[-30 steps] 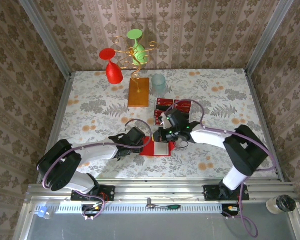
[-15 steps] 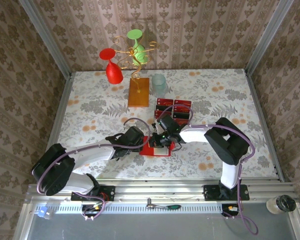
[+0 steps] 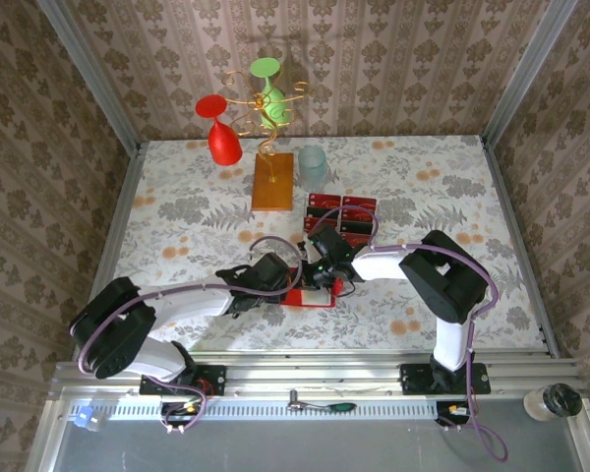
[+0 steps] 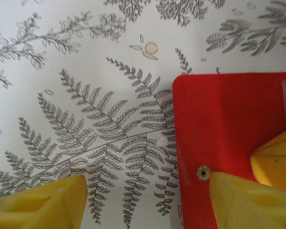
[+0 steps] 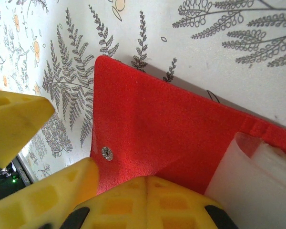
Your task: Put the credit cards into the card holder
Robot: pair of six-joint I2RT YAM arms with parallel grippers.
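The red card holder lies opened on the fern-print table, its flap bearing a small snap dot. My left gripper is open and straddles the flap's left edge. One of its yellow fingers rests on the flap beside the snap; the other stands over bare table. My right gripper is shut, its tips pressed together on the red flap, beside the pale inside pocket. The red credit cards sit just behind the holder.
At the back stand an orange-based wire rack holding a red glass and a green glass, and a pale cup. Patterned walls close in three sides. Open tabletop lies far left and far right.
The right arm has folded inward and its gripper has come down onto the holder's flap, beside the pale inside. The left gripper has shifted slightly right along the flap.
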